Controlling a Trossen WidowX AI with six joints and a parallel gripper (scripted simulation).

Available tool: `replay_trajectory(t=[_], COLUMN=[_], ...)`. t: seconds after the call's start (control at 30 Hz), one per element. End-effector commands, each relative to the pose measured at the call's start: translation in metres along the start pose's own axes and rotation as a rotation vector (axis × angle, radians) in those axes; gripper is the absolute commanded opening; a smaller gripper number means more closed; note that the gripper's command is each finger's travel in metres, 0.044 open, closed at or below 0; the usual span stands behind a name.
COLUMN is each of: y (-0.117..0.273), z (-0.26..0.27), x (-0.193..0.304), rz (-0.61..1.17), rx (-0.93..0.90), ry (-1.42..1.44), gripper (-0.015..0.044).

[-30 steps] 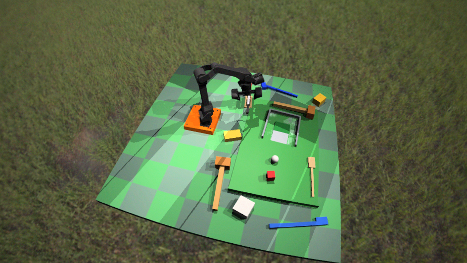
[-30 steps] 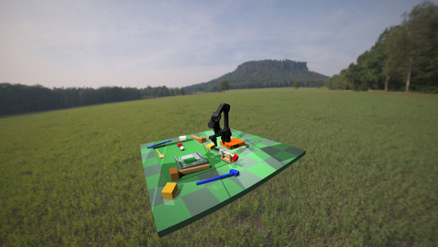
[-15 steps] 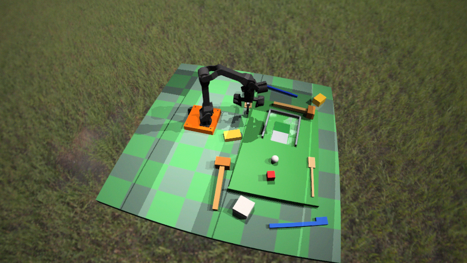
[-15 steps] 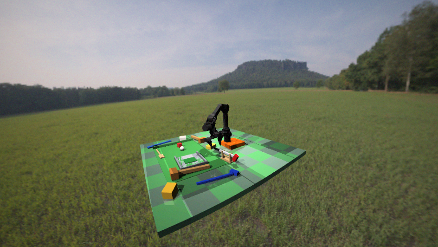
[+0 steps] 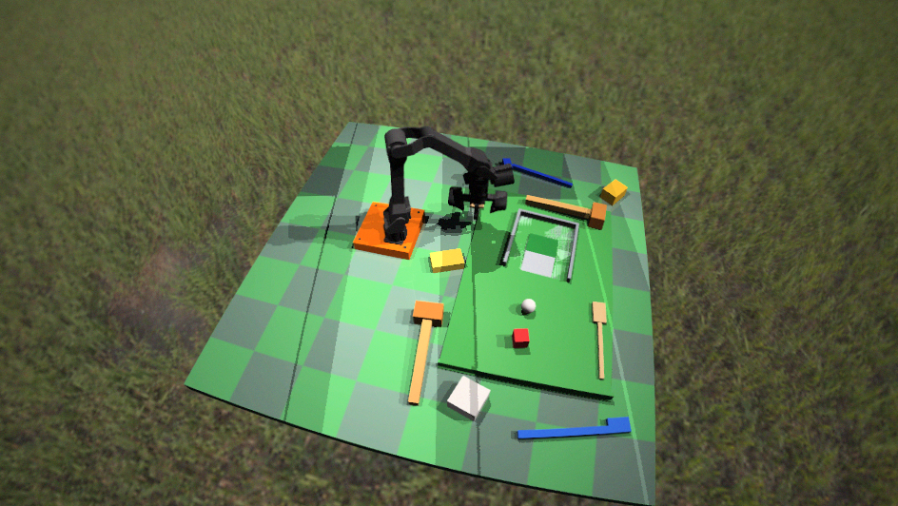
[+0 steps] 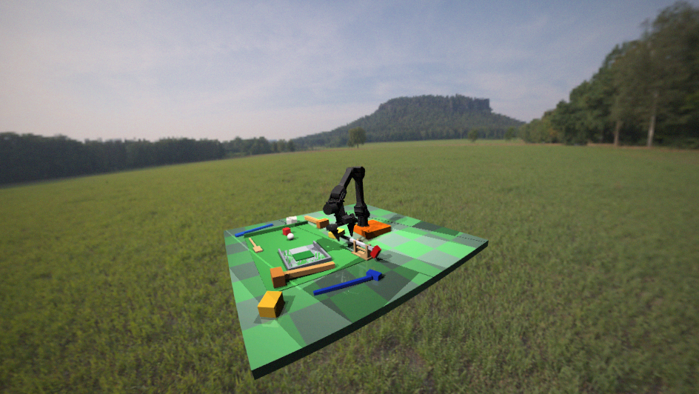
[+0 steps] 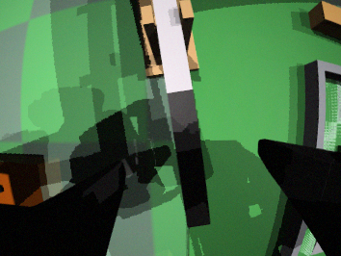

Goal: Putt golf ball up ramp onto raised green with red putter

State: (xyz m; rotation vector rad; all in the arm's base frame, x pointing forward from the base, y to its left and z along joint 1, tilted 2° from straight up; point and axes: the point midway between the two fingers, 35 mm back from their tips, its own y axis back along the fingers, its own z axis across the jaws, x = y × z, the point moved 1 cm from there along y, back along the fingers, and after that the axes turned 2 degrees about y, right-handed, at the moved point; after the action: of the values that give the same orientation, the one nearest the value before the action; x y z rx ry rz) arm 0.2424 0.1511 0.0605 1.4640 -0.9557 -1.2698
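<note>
The gripper (image 7: 186,214) hangs wide open with nothing in it, poised over the red putter (image 7: 175,73); the putter lies on its small wooden stand (image 7: 154,24) on the checkered board (image 5: 352,352), just left of the green mat's far end, its dark grip running between the two black fingers; the golf ball (image 5: 528,305) sits on the green mat (image 5: 553,358), nearer than the ramp and raised green (image 5: 540,252), well apart from the putter; a red cube (image 5: 520,337) sits just nearer.

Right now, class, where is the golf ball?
In the top view the ball sits on the dark green mat, between the walled green above it and the small red cube below.
</note>
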Motion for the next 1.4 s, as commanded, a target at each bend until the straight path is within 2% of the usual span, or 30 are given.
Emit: replay_trajectory(t=[0.0, 0.77, 1.27, 1.37], y=[-0.005, -0.026, -0.024, -0.024], z=[0.002, 0.003, 0.0, 0.0], x=[0.002, 0.008, 0.006, 0.006], rz=[0.003, 0.003, 0.0, 0.0], rx=[-0.007, -0.007, 0.0, 0.0], ry=[0.001, 0.001, 0.0, 0.0], gripper=[0.044, 0.044, 0.0046, 0.0026])
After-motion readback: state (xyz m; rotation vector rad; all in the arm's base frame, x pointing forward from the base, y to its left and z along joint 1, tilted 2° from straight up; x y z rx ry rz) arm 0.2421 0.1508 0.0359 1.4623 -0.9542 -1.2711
